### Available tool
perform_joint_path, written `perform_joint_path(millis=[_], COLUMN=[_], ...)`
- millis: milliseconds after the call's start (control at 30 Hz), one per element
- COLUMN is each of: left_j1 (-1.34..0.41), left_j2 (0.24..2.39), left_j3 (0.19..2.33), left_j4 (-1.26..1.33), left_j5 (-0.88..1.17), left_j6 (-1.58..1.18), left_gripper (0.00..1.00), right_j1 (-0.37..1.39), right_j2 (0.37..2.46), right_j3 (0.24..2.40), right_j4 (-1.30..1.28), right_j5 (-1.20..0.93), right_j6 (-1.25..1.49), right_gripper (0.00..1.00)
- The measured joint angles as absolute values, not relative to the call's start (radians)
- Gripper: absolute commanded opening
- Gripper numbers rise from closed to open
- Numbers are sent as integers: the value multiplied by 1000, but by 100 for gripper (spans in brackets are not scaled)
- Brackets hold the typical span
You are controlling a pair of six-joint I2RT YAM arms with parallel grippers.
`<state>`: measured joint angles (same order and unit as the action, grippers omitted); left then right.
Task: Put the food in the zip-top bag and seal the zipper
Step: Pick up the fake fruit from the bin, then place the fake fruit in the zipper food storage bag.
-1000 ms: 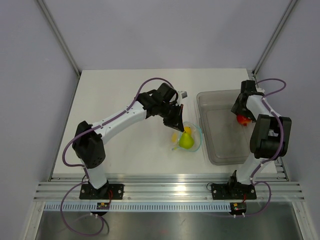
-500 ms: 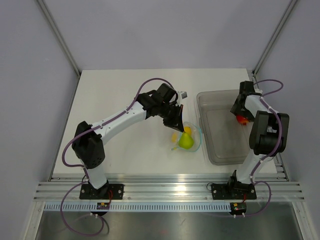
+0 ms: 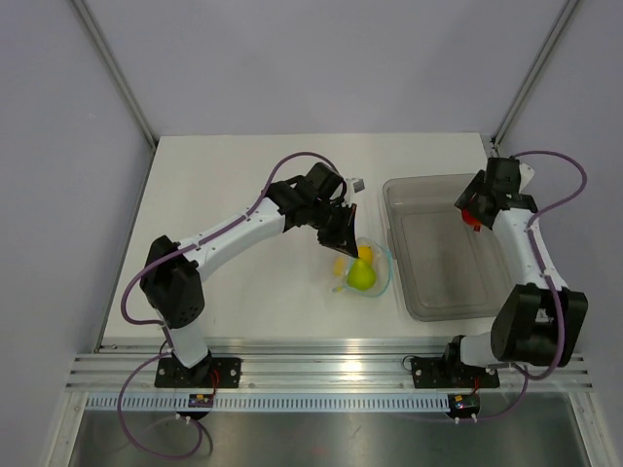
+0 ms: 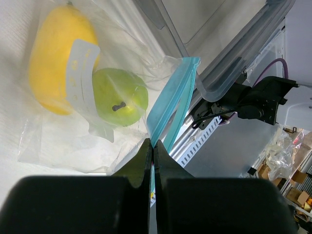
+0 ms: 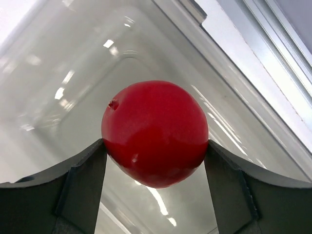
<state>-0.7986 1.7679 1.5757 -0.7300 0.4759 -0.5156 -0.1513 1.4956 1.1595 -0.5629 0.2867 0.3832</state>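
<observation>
The clear zip-top bag (image 3: 362, 268) lies at the table's middle with the yellow fruit (image 4: 58, 56) and the yellow-green fruit (image 4: 121, 97) inside it. My left gripper (image 3: 341, 232) is shut on the bag's light-blue zipper strip (image 4: 170, 105) and holds the mouth up. My right gripper (image 3: 474, 209) is shut on the glossy red round fruit (image 5: 155, 132) and holds it above the far right corner of the grey bin (image 3: 428, 292). In the top view the red fruit (image 3: 470, 216) shows just under the gripper.
The grey translucent bin (image 5: 58, 97) stands right of the bag, close to the table's right edge. White table (image 3: 224, 195) spreads to the left.
My right arm has swung outward and lifted, carrying the red fruit up and slightly back over the bin. The left gripper and the bag have not moved.
</observation>
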Motion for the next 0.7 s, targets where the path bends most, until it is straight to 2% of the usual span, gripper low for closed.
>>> perform_joint_path(millis=[300,433,700], left_j1=[-798,-798,-798], left_j2=[1770,1782,1837], left_j3=[1603,1655,1744], left_j4=[-727,-728,-731], left_j5=[487,497,508], left_j6=[-525,-534,-556], left_gripper=[0,0,0], right_j1=[-128,-38,272], right_j2=[1048,982,931], right_j3=[1076,1098,1107], right_j4=[-662,-731,-783], right_j5=[-21,-128,-205], right_j6=[389,383,424], right_gripper=[62,62,61])
